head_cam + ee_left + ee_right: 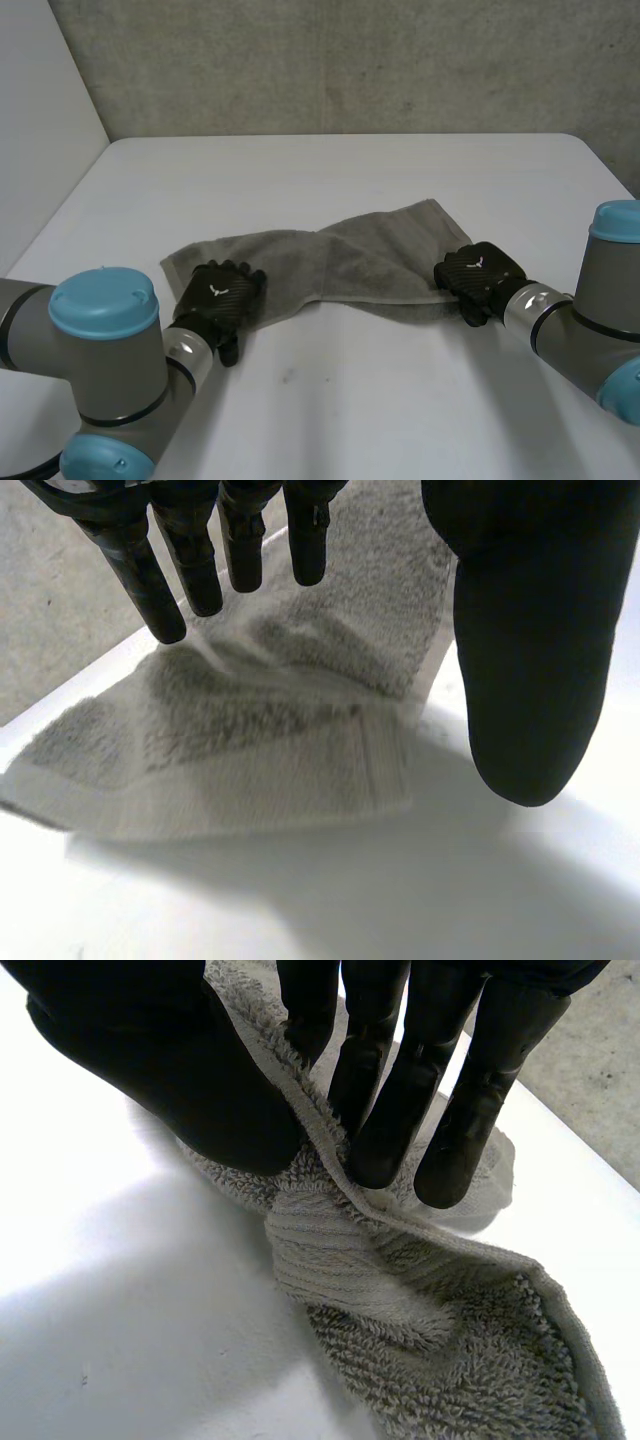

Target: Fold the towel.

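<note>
A rough grey concrete wall (350, 60) backs the smooth white desk (350, 160). Near its middle lies a grey terry-cloth towel (340, 260), rumpled and twisted at mid-length, with a nubby pile and a flat ribbed hem. My left hand (218, 297) is moving over the towel's left end by the near edge. Its black fingers (150, 590) are straight and spread over the pile, the thumb held apart, gripping nothing. My right hand (478, 272) is at the right end, its fingers (390, 1110) and thumb pinching a raised fold of hem.
</note>
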Motion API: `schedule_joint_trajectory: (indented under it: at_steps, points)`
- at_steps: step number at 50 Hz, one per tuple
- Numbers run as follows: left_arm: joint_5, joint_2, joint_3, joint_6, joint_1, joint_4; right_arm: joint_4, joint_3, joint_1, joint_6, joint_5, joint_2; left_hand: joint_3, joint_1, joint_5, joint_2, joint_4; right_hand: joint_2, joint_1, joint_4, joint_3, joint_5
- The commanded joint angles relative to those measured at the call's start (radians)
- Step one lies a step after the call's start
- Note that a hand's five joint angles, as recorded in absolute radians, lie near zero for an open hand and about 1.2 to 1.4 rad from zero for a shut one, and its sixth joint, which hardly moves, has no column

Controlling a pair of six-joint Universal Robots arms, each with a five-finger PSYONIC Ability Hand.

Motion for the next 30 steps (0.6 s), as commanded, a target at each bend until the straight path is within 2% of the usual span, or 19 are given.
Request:
schedule_joint_trajectory:
  at_steps: [1,8,13,15,16,18,21,22,23,30]
  points:
    - [-0.05,-0.014,-0.013,0.01,0.0,0.04,-0.001,0.0,0.0,0.0,0.001,0.002,0.105,0.107,0.11,0.104,0.105,0.187,0.009,0.179,0.181,0.191]
    - [-0.051,-0.048,-0.006,0.085,0.002,0.081,-0.004,0.0,0.0,-0.002,0.001,0.004,0.123,0.125,0.127,0.122,0.123,0.187,0.009,0.179,0.181,0.191]
    - [-0.05,-0.054,-0.01,0.143,0.005,0.147,-0.013,0.0,0.0,-0.005,0.002,0.004,0.299,0.301,0.304,0.298,0.299,0.187,0.009,0.179,0.181,0.191]
    - [-0.05,-0.054,-0.015,0.155,0.006,0.202,-0.015,0.0,0.0,-0.008,0.004,0.004,0.573,0.575,0.578,0.573,0.573,0.187,0.009,0.179,0.181,0.191]
    - [-0.05,-0.054,-0.015,0.156,0.006,0.203,-0.016,0.0,0.0,-0.009,0.005,0.004,0.575,0.577,0.58,0.574,0.575,0.187,0.009,0.179,0.181,0.191]
    - [-0.048,-0.055,-0.018,0.16,0.008,0.25,-0.016,-0.001,-0.001,-0.009,0.008,0.004,0.803,0.805,0.807,0.802,0.803,0.187,0.009,0.179,0.181,0.191]
    - [-0.048,-0.057,-0.018,0.16,0.008,0.267,-0.016,-0.006,-0.003,-0.009,0.011,0.002,0.939,0.941,0.944,0.938,0.939,0.187,0.009,0.179,0.181,0.191]
    - [-0.047,-0.06,-0.016,0.16,0.008,0.278,-0.016,-0.009,-0.006,-0.009,0.013,0.002,1.105,1.107,1.109,1.104,1.105,0.187,0.009,0.179,0.181,0.191]
    - [-0.045,-0.06,-0.015,0.16,0.008,0.282,-0.016,-0.009,-0.006,-0.009,0.013,0.002,1.152,1.154,1.157,1.152,1.152,0.187,0.009,0.179,0.181,0.191]
    - [-0.044,-0.048,-0.002,0.174,0.017,0.281,-0.005,-0.04,-0.012,-0.006,0.019,-0.033,1.153,1.155,1.157,1.152,1.153,0.187,0.009,0.179,0.181,0.191]
